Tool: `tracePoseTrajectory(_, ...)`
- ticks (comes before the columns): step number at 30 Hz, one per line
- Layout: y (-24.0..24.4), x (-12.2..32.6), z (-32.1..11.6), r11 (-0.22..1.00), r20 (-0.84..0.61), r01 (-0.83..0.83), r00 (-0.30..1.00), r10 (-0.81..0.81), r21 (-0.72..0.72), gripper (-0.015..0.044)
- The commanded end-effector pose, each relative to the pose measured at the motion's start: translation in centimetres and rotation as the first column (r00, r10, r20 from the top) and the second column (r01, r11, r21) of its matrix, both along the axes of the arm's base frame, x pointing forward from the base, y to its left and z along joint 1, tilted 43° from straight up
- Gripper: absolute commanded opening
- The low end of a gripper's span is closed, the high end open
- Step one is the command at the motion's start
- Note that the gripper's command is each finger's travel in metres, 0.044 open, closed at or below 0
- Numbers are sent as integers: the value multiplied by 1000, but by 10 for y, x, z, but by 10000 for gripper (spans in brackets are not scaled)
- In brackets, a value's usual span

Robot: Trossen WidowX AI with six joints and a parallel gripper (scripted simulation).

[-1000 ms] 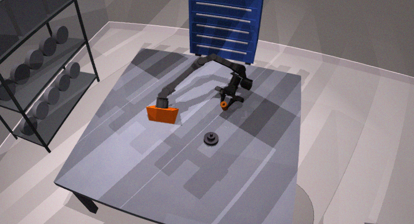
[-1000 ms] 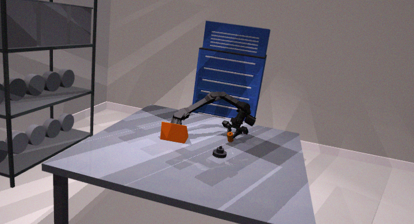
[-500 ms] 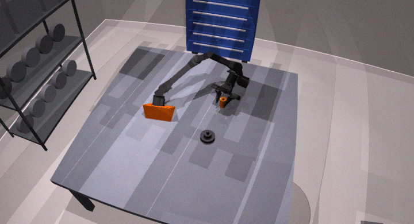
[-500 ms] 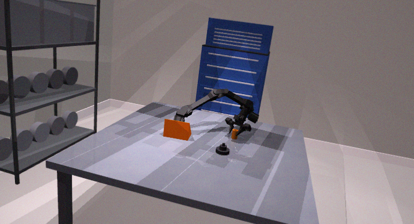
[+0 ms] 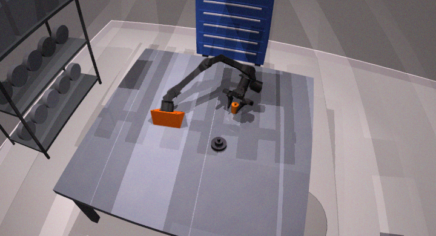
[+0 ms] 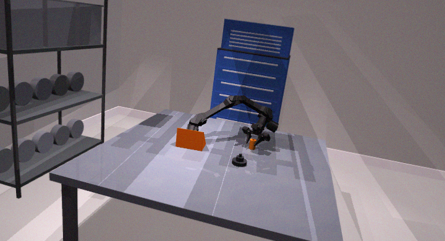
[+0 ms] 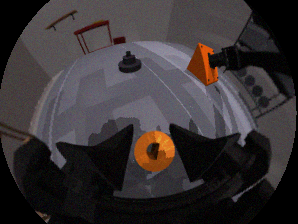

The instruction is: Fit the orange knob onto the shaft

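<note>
The orange knob [image 5: 234, 109] [image 6: 252, 144] [image 7: 155, 165] stands upright on the table, with its top hole facing up; the wrist view looks down on it. My gripper [image 5: 233, 109] [image 6: 251, 144] [image 7: 152, 127] is open around the knob, one finger on each side, with a gap showing on both sides in the wrist view. The round dark pedestal [image 5: 218, 147] [image 6: 239, 162] [image 7: 130, 67] stands apart from the knob, nearer the top and exterior views. Its short shaft [image 5: 218, 140] [image 6: 240, 155] [image 7: 128, 53] points up and is bare. The shaft's flat side cannot be made out.
An orange wedge-shaped block [image 5: 167, 118] [image 6: 190, 139] [image 7: 201, 66] stands at the arm's base, left of the pedestal in the top and exterior views. A blue drawer cabinet [image 5: 233, 18] [image 6: 249, 68] stands behind the table, and a shelf rack with grey discs is at the left.
</note>
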State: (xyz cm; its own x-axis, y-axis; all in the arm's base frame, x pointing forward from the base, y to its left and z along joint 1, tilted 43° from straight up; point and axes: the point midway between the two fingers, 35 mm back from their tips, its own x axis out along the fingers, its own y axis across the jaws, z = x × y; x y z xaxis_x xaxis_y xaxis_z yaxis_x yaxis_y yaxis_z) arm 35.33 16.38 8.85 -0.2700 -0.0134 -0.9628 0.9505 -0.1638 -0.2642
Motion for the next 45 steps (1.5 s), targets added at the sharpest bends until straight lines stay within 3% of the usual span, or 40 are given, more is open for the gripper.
tracePoseTrajectory(1, 0, 0, 0, 1000, 0, 0, 1000, 0, 0, 312)
tracePoseTrajectory(6, 0, 0, 0, 1000, 0, 0, 1000, 0, 0, 440)
tracePoseTrajectory(14, -2, 0, 2, 1000, 4, 0, 1000, 0, 2, 440)
tracePoseTrajectory(20, -54, 3, 56, 999, 132, 6, 991, -11, 35, 440)
tracePoseTrajectory(29, -56, 3, 58, 999, 134, 8, 991, -14, 45, 440)
tracePoseTrajectory(33, -57, 4, 56, 958, 89, 59, 992, -87, 279, 440)
tracePoseTrajectory(36, -60, 9, 64, 834, 52, 122, 983, -178, 539, 440)
tracePoseTrajectory(38, -63, 12, 72, 754, 33, 151, 974, -223, 639, 440)
tracePoseTrajectory(45, -64, 13, 74, 725, 28, 159, 971, -239, 670, 440)
